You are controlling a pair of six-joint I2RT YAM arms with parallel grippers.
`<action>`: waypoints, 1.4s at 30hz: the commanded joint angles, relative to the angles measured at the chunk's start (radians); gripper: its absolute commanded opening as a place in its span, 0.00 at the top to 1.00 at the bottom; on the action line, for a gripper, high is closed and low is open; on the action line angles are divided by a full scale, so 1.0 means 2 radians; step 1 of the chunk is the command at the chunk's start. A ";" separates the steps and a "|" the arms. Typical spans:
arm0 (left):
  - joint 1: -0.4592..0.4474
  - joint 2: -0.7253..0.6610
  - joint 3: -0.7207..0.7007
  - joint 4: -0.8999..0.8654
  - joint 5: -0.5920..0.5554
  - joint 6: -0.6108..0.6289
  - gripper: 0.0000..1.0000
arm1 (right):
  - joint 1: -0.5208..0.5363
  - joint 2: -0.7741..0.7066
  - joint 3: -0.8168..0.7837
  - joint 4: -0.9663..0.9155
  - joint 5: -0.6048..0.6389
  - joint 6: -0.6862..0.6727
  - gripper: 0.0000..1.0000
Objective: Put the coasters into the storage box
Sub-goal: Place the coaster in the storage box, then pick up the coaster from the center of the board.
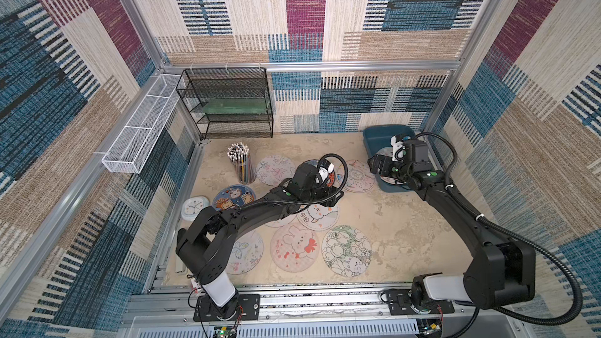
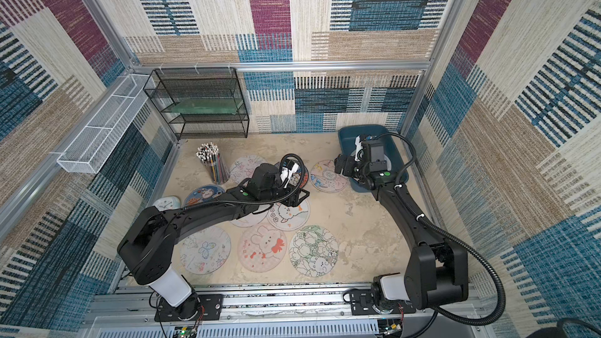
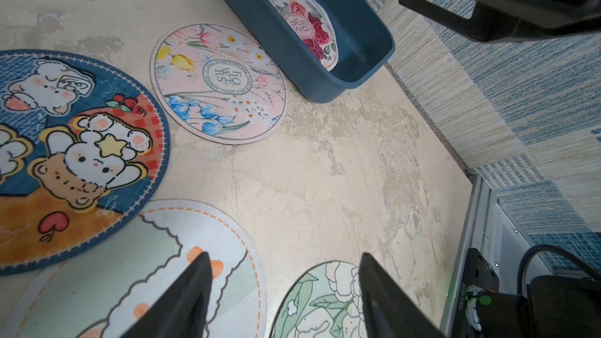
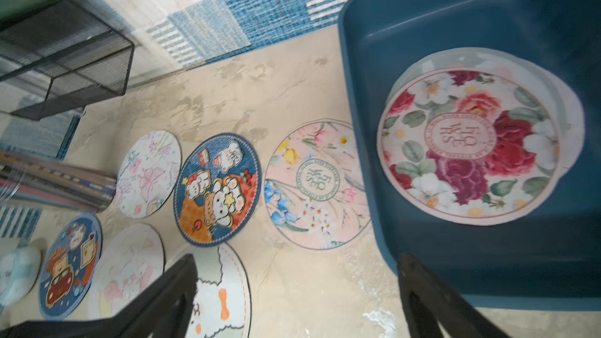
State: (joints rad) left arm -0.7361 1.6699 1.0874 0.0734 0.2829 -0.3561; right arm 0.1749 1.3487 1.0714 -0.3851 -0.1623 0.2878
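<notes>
Beige mottled tabletop [image 1: 390, 222] inside patterned fabric walls. Black wire-mesh shelf rack [image 1: 227, 105] stands at the far wall, long white wire-mesh basket [image 1: 143, 125] is fixed along the side wall next to it. Storage box [image 1: 374, 138], dark teal, sits on the table in the far corner on the right arm's side; in the right wrist view a rose-print coaster [image 4: 468, 144] lies flat inside it on top of at least one paler coaster.

Remaining coasters lie loose on the table: pink floral coaster [image 1: 356, 177] just beside the box's wall, dark blue cartoon coaster [image 3: 74, 157] next to it, pale butterfly one [image 1: 274, 170], second dark blue coaster [image 1: 234, 198], white sheep coaster [image 1: 317, 216], bunny coaster [image 1: 294, 248], green-outline flower coaster [image 1: 346, 250], butterfly coaster [image 1: 247, 253] partly under the left arm. Clear cup of pencils [image 1: 242, 164] stands near the rack. Small round white clock [image 1: 195, 208] lies near the table's left edge.

Right gripper [image 4: 297, 271] hangs over the box's near rim, fingers spread wide, nothing between them; rose-print coaster lies in the box just ahead of it. Left gripper [image 3: 283, 265] hovers over mid-table, fingers apart and empty, one tip above the sheep coaster, the other above the flower coaster, bare table between. Left arm covers part of the middle coasters in both top views.
</notes>
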 commanded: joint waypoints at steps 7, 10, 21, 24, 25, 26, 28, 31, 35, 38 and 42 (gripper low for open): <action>0.000 -0.022 -0.033 -0.062 -0.067 -0.032 0.30 | 0.089 -0.013 -0.065 0.013 -0.066 0.014 0.04; 0.002 -0.026 -0.055 -0.064 -0.082 -0.053 0.31 | 0.104 -0.011 -0.092 0.035 -0.082 0.032 0.04; 0.026 -0.037 -0.116 -0.083 -0.139 -0.124 0.31 | 0.131 0.040 -0.158 0.124 -0.121 0.101 0.03; 0.031 -0.033 -0.123 -0.069 -0.128 -0.124 0.31 | 0.133 0.057 -0.163 0.143 -0.129 0.109 0.03; 0.033 -0.029 -0.124 -0.063 -0.122 -0.123 0.31 | 0.133 0.064 -0.164 0.150 -0.133 0.111 0.02; 0.034 -0.026 -0.122 -0.059 -0.117 -0.122 0.31 | 0.134 0.071 -0.164 0.157 -0.138 0.114 0.02; 0.034 -0.018 -0.117 -0.056 -0.112 -0.123 0.31 | 0.137 0.084 -0.160 0.160 -0.140 0.117 0.01; 0.037 -0.010 -0.113 -0.054 -0.113 -0.126 0.31 | 0.140 0.100 -0.155 0.164 -0.138 0.118 0.01; 0.042 -0.007 -0.113 -0.064 -0.131 -0.133 0.31 | 0.141 0.120 -0.150 0.167 -0.132 0.121 0.01; 0.045 -0.008 -0.115 -0.068 -0.140 -0.132 0.31 | 0.141 0.133 -0.149 0.173 -0.132 0.125 0.00; 0.047 0.004 -0.112 -0.067 -0.129 -0.129 0.31 | 0.141 0.157 -0.148 0.188 -0.146 0.129 0.01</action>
State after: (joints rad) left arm -0.6437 1.6650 0.8558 -0.0566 0.0284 -0.6064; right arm 0.4561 1.6390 0.7742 -0.0250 -0.4435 0.5301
